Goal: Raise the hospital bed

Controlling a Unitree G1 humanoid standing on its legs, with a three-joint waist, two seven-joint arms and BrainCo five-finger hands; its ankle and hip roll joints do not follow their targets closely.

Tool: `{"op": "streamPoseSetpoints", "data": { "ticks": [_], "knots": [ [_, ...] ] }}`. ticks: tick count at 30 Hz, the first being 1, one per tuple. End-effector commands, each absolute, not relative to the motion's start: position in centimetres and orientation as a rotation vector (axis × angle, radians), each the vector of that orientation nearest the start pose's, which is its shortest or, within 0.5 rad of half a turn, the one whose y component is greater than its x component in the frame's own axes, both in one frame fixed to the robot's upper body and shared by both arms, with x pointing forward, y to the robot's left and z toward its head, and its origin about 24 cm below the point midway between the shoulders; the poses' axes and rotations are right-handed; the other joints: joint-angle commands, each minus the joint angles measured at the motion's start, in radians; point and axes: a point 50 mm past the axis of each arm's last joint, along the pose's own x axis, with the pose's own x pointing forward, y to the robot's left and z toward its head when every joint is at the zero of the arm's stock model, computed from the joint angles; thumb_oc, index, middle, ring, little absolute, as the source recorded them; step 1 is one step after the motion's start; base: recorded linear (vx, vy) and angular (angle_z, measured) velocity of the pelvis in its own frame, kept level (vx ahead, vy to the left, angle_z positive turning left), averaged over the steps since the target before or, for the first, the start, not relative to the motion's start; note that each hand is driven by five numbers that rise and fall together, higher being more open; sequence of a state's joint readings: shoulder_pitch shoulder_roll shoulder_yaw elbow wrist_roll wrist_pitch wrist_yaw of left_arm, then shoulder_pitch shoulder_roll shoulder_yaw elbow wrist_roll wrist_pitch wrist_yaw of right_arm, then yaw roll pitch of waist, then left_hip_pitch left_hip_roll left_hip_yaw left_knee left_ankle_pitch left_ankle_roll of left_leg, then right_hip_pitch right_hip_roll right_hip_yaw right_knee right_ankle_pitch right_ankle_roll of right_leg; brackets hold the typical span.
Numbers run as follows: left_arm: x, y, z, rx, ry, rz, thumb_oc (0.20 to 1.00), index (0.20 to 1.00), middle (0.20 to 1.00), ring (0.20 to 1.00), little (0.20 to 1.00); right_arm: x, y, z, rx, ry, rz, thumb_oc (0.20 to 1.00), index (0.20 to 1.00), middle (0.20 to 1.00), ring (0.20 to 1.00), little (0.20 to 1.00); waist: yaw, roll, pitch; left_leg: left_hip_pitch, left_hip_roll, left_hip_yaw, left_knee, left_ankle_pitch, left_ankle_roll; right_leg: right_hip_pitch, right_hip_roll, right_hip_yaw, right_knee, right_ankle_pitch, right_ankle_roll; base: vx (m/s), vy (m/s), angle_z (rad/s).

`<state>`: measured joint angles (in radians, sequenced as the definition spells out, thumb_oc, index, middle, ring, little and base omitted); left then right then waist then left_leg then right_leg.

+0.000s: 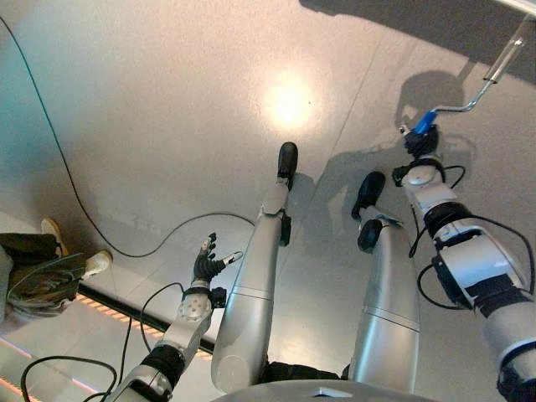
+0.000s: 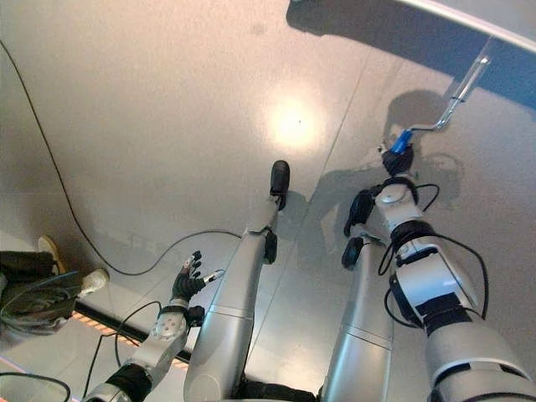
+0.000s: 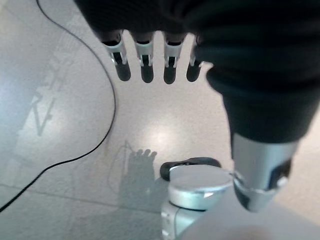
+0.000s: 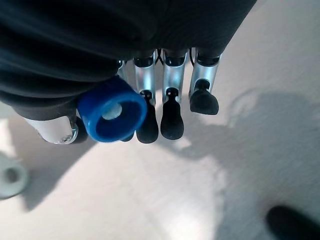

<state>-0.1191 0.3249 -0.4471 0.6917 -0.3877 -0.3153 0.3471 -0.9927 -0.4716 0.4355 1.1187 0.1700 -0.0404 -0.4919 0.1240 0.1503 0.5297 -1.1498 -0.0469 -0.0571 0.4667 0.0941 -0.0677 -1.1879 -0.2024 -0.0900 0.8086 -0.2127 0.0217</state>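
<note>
holding: the right hand [image 1: 421, 144] was curled round the blue round grip [image 4: 112, 116] at the end of the bent silver metal crank [image 1: 477, 94].
crank place: it ran up to the grey bed edge [image 2: 469, 18], far right.
left hand [image 1: 207, 260]: loose and straight, low over the grey floor [image 1: 167, 100], holding nothing.
feel: probably stiff and hard to turn; the grip looked smooth.
best hold: the blue grip.

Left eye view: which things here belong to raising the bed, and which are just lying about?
Job: blue crank handle, metal crank rod, right hand with fingers curled round the handle.
Lying about: a person's shoes, black floor cable; left hand idle, fingers straight.
</note>
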Motion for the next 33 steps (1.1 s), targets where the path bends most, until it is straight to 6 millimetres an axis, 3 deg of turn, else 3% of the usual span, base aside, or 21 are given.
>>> {"op": "streamPoseSetpoints", "data": {
  "ticks": [1,2,3,6,7,9,13,21,33],
  "knots": [
    [23.4,19.2,-6.0,0.12,0.331,0.2,1.0,1.0,1.0,1.0,1.0,40.0,-11.6,24.1,-0.566,-0.605,-0.123,0.2,0.2,0.2,0.2,0.2,0.001,0.082,-0.01,0.0,-0.033,0.05,0.089,-0.084,-0.005,0.019,-0.006,0.055,-0.116,0.15,0.105,0.05,-0.003,-0.13],
    [22.7,19.2,-6.5,0.126,0.355,0.194,1.0,1.0,1.0,1.0,1.0,39.9,-11.8,23.2,-0.566,-0.58,-0.121,0.2,0.2,0.2,0.2,0.2,0.0,0.08,-0.01,0.037,-0.034,0.055,0.103,-0.122,-0.006,0.052,-0.008,0.062,-0.098,0.113,0.11,-0.01,0.014,-0.12],
    [22.3,19.6,-6.7,0.13,0.364,0.211,1.0,1.0,1.0,1.0,1.0,38.9,-10.2,23.5,-0.511,-0.647,-0.069,0.2,0.2,0.2,0.2,0.2,-0.013,0.069,-0.01,0.055,-0.031,0.057,0.087,-0.12,-0.006,0.066,-0.006,0.065,-0.113,0.117,0.11,0.05,0.004,-0.07],
    [22.0,20.3,-7.0,0.146,0.384,0.236,1.0,1.0,1.0,1.0,1.0,37.2,-8.9,24.3,-0.445,-0.754,-0.015,0.2,0.2,0.2,0.2,0.2,-0.028,0.053,-0.01,0.079,-0.026,0.063,0.062,-0.109,-0.006,0.084,0.004,0.067,-0.139,0.129,0.11,-0.03,0.02,-0.04],
    [22.6,20.3,-6.5,0.141,0.362,0.242,1.0,1.0,1.0,1.0,1.0,37.2,-8.7,25.1,-0.446,-0.777,-0.016,0.2,0.2,0.2,0.2,0.2,-0.027,0.054,-0.01,0.044,-0.025,0.061,0.046,-0.071,-0.004,0.053,0.006,0.061,-0.158,0.166,0.105,-0.09,0.028,-0.1],
    [22.2,20.7,-6.7,0.155,0.372,0.247,1.0,1.0,1.0,1.0,1.0,35.5,-8.9,25.2,-0.394,-0.846,0.001,0.2,0.2,0.2,0.2,0.2,-0.043,0.043,-0.01,0.078,-0.021,0.067,0.023,-0.065,-0.004,0.084,0.012,0.064,-0.19,0.175,0.107,-0.07,0.018,-0.13],
    [21.8,20.8,-7.1,0.162,0.389,0.244,1.0,1.0,1.0,1.0,1.0,34.4,-9.8,24.7,-0.341,-0.873,-0.002,0.2,0.2,0.2,0.2,0.2,-0.059,0.036,-0.01,0.121,-0.018,0.075,-0.014,-0.053,-0.003,0.121,0.018,0.068,-0.228,0.188,0.109,-0.03,0.009,-0.11],
    [20.2,21.1,-8.4,0.169,0.458,0.259,1.0,1.0,1.0,1.0,1.0,31.6,-13.4,23.0,-0.212,-0.899,-0.098,0.2,0.2,0.2,0.2,0.2,-0.109,0.01,-0.01,0.238,0.002,0.105,-0.072,-0.043,-0.002,0.223,0.043,0.089,-0.307,0.214,0.114,-0.03,-0.003,-0.13],
    [18.6,22.2,-9.3,0.136,0.508,0.317,1.0,1.0,1.0,1.0,1.0,28.8,-21.2,18.8,-0.166,-0.783,-0.416,0.2,0.2,0.2,0.2,0.2,-0.179,-0.036,-0.01,0.416,0.027,0.141,-0.144,-0.045,-0.005,0.378,0.076,0.129,-0.414,0.243,0.126,-0.01,-0.024,-0.15]
  ]
}}
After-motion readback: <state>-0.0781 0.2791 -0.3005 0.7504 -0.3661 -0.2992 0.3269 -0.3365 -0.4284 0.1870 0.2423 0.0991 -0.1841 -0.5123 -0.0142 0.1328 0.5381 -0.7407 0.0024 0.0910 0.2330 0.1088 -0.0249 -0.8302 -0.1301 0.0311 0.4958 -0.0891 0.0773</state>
